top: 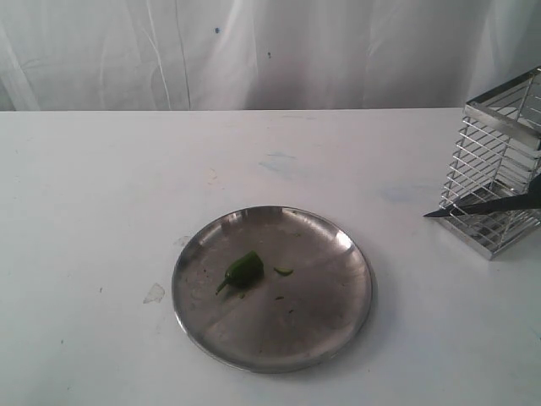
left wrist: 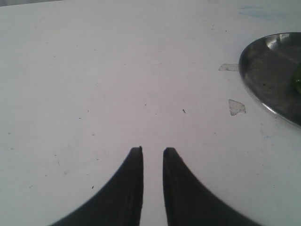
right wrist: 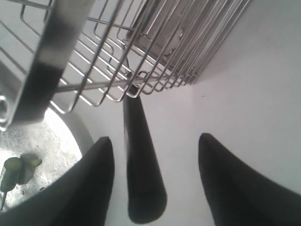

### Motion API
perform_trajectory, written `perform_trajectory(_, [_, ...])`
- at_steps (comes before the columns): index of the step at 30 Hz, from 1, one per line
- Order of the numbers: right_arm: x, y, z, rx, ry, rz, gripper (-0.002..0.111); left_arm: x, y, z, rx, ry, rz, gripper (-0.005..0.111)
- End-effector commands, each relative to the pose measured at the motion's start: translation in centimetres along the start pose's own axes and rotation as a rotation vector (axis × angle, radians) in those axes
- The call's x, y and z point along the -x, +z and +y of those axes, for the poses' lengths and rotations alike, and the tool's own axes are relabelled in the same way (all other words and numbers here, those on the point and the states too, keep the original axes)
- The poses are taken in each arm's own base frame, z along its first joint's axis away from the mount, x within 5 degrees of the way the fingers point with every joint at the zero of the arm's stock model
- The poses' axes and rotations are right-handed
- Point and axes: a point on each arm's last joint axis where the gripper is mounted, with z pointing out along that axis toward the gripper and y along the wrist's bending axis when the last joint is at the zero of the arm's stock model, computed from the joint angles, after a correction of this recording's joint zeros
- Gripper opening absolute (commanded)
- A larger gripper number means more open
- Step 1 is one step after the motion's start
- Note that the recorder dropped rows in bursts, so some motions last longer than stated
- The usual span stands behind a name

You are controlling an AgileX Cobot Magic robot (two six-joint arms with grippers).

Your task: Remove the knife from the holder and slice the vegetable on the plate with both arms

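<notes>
You have open table (top: 101, 186) all along the left and far side. On the right the holder (top: 499, 161) stands in your way, with the knife (top: 473, 208) poking leftward past it, low over the table. The plate (top: 325, 326) fills the near centre.

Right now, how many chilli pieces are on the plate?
2. In the exterior view the stemmed chilli lies left of centre on the plate; a small cut bit sits just right of it, apart. Tinier scraps may be too small to tell.
</notes>
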Motion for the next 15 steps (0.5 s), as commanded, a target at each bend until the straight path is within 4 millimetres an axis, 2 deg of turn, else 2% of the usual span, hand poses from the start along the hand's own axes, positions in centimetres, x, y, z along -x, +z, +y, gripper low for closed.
perform_trajectory(1, [0.12,0.78,-0.16,0.015,0.018,0.006,0.051,-0.11,0.01,-0.07,-0.009,-0.009,0.002,0.022])
perform_trajectory(4, [0.14,0.97,-0.19,0.02,0.025,0.012,0.049,-0.11,0.01,-0.07,-0.009,-0.009,0.002,0.022])
perform_trajectory(9, [0.12,0.97,-0.19,0.02,0.025,0.014,0.033,-0.11,0.01,-0.07,-0.009,-0.009,0.002,0.022])
perform_trajectory(15, [0.12,0.97,-0.19,0.02,0.025,0.014,0.022,-0.11,0.01,-0.07,-0.009,-0.009,0.002,0.022])
